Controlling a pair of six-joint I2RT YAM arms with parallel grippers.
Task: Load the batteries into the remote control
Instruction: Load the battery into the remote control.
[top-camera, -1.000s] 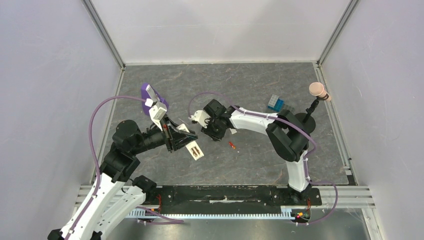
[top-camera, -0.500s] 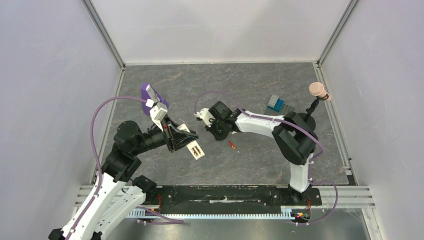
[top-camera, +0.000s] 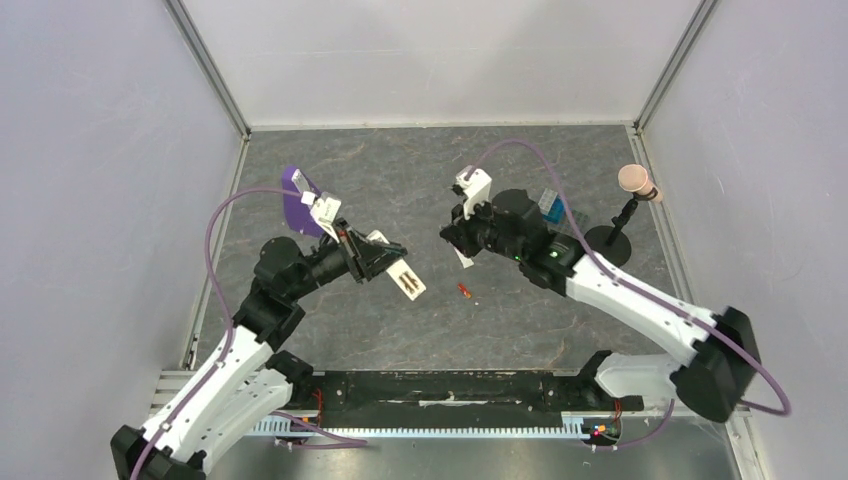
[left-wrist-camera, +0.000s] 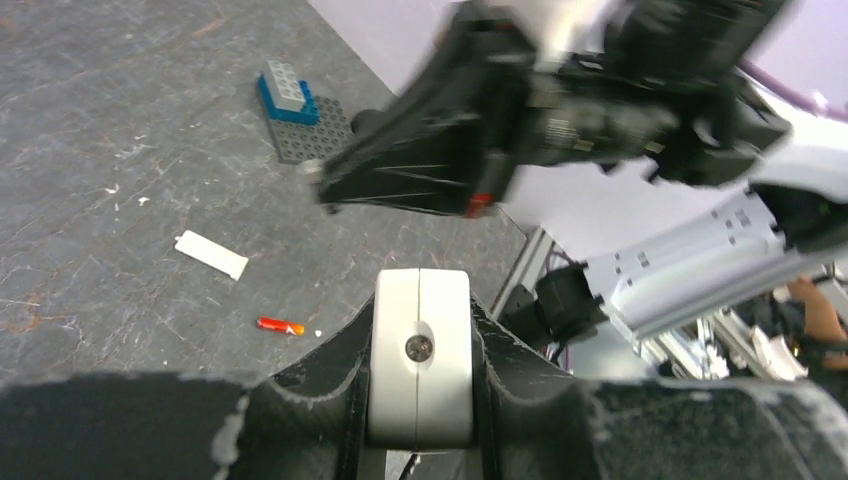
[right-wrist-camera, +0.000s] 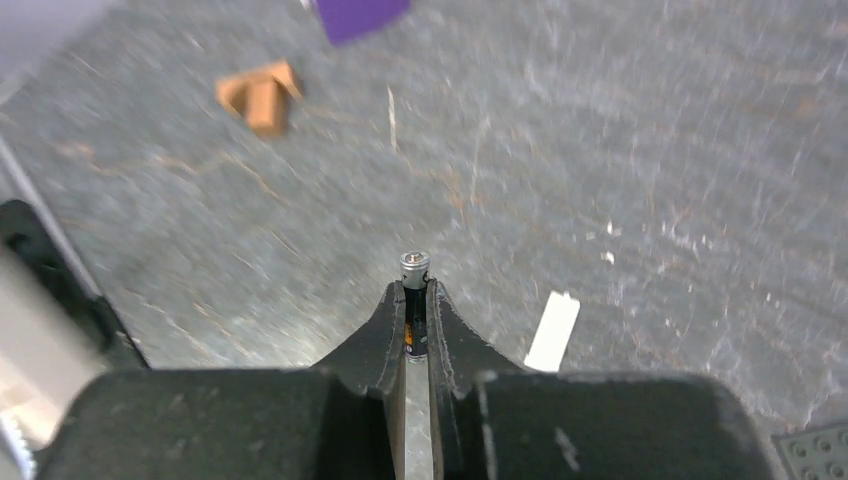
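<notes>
My left gripper (top-camera: 375, 258) is shut on the white remote control (top-camera: 406, 281) and holds it above the table, its open battery bay facing up. In the left wrist view the remote's end (left-wrist-camera: 420, 355) sits between the jaws of the left gripper (left-wrist-camera: 420, 335). My right gripper (top-camera: 450, 234) is shut on the dark battery with a silvery tip (right-wrist-camera: 414, 285), raised to the right of the remote. In the right wrist view the right gripper (right-wrist-camera: 415, 300) shows the tip sticking out past the fingers. The red-orange battery (top-camera: 464, 291) lies on the table and also shows in the left wrist view (left-wrist-camera: 280, 325).
A small flat white strip (top-camera: 465, 258) lies under the right gripper. A purple stand (top-camera: 296, 195) is at the back left. A blue and grey brick block (top-camera: 549, 206) and a black stand with a pink ball (top-camera: 632, 180) are at the right. A small brown piece (right-wrist-camera: 260, 95) lies near the purple stand.
My right gripper has closed on the dark battery and lifted it up from the table. My left gripper has moved the remote a little to the right.
</notes>
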